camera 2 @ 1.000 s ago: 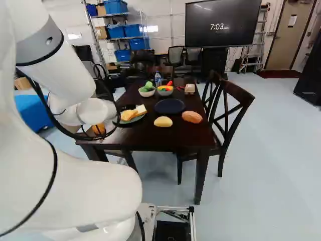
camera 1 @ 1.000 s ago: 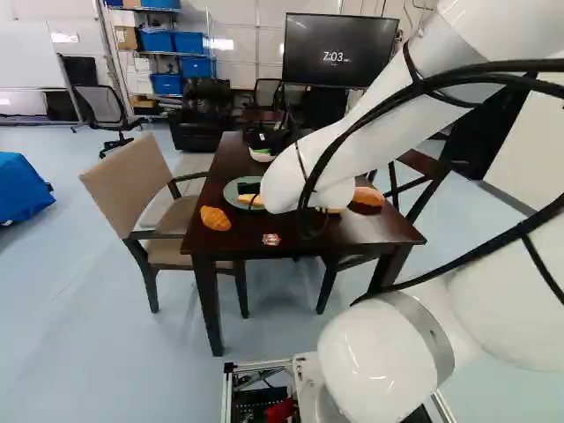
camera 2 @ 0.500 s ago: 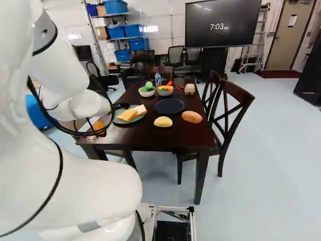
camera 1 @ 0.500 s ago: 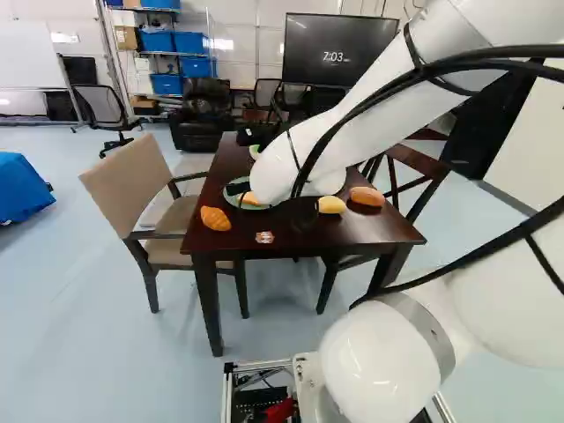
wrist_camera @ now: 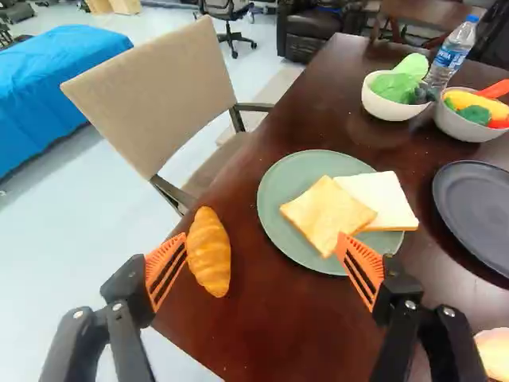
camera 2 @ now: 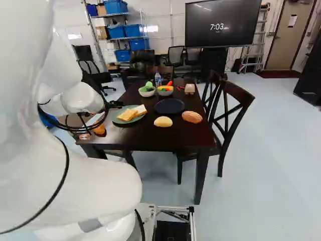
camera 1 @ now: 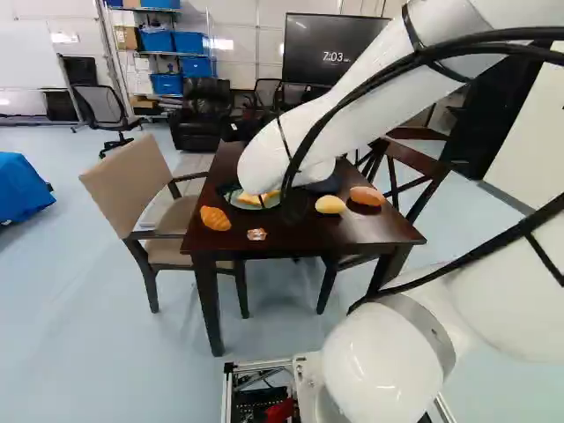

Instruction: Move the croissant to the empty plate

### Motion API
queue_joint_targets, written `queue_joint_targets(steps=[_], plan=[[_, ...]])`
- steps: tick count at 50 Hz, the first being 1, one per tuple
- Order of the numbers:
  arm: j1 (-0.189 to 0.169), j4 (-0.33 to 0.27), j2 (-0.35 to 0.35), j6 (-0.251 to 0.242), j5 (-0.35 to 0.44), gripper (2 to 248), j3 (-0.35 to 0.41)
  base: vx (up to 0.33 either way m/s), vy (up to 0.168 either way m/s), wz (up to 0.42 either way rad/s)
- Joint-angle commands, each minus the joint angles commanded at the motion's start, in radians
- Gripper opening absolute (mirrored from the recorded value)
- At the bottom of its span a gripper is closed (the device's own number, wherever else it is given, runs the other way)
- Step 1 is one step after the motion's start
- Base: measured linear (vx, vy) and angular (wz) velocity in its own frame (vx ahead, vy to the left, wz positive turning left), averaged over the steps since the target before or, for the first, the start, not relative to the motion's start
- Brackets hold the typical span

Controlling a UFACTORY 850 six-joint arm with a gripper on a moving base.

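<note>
Approach to the croissant, seen along my black gripper (wrist_camera: 262, 245). The fingers (wrist_camera: 165, 267) stand wide apart, holding nothing. The golden-brown, ridged croissant (wrist_camera: 209, 253) lies on the dark brown wooden table (wrist_camera: 278, 338), near the edge beside the beige upholstered chair (wrist_camera: 151, 95), just beside the sage-green plate (wrist_camera: 274, 195) and its two slices of bread (wrist_camera: 328, 213). In the wrist view it appears off-centre, near the fingertip on the chair side; whether that tip touches it I cannot tell.

Change: over the last second my white arm (camera 2: 83, 102) has swung leftward in both base views, towards the croissant's side of the table; the base has not moved, nor has the croissant shifted on the wood. For the task, I judge this to be the lining-up stage before the grasp—the transfer itself has not begun.

The goal, an empty dark round plate (camera 2: 169, 105), lies on the far side of the green one. Next I should centre over the croissant, then lower and close across its narrow width. Closing off-centre could roll it towards the table edge—and a low carry might catch the bread.
</note>
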Motion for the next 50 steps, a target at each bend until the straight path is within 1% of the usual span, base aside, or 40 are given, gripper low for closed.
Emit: queue_joint_targets(steps=[22,50], plan=[[0.050,0.000,-0.084,0.000,-0.079,247,-0.072,0.000,0.000,0.000],[0.078,-0.009,-0.200,0.000,-0.205,247,-0.178,0.000,0.000,0.000]])
